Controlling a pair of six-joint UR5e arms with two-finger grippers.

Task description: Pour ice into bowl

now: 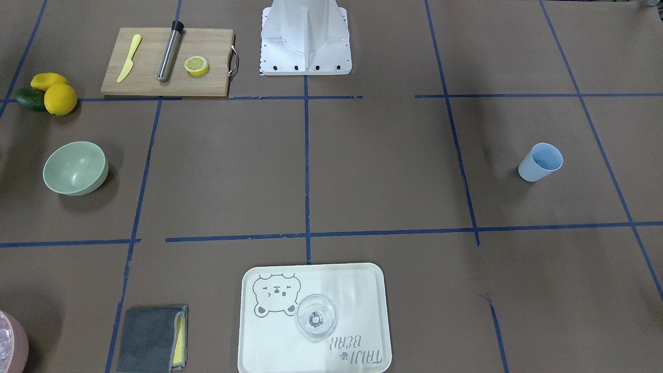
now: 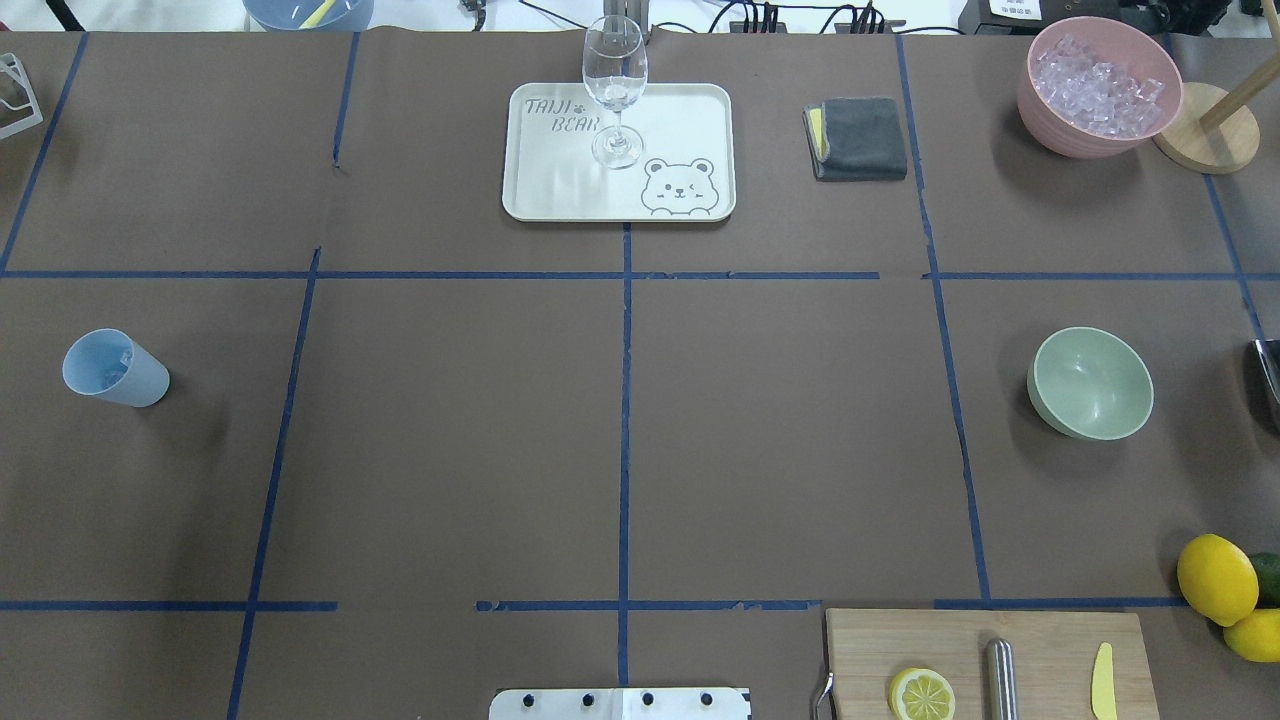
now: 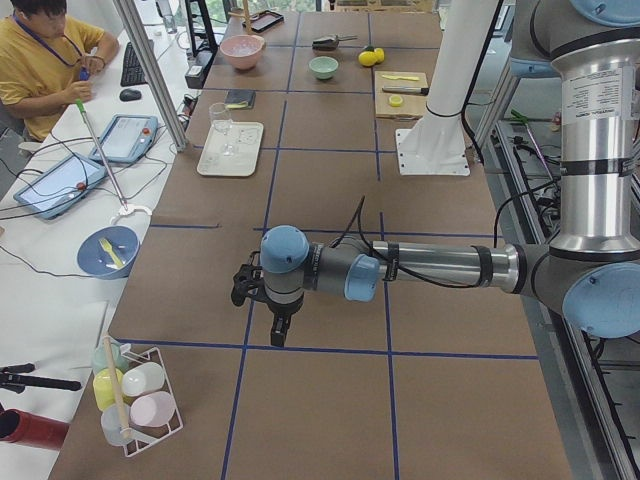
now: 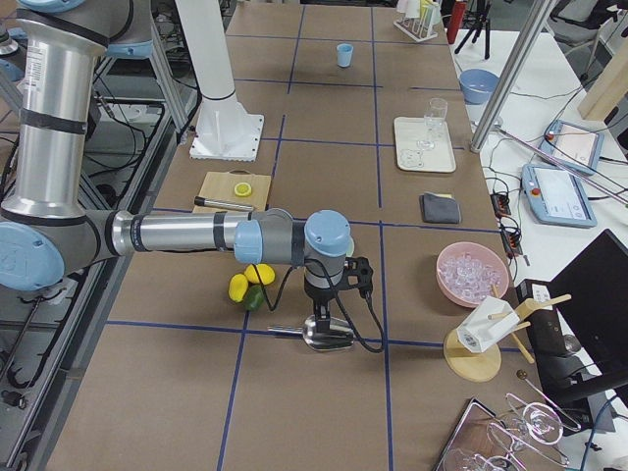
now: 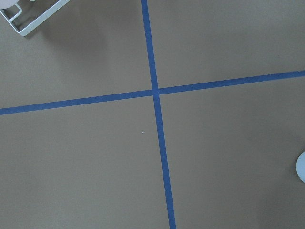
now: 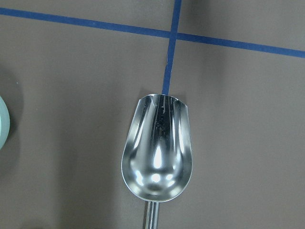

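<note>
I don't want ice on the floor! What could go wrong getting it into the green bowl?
The ice fills the pink container; cubes may slide off the open-fronted scoop on the way to the bowl. The wooden stand right beside the container could get bumped.

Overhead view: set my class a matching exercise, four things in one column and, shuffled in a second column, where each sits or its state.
Column one:
1 wine glass
2 ice
3 lemon slice
4 green bowl

Column two:
A on the cutting board
B empty, on the table
C on the tray
D in the pink bowl

Pairs: 1-C, 2-D, 3-A, 4-B.
</note>
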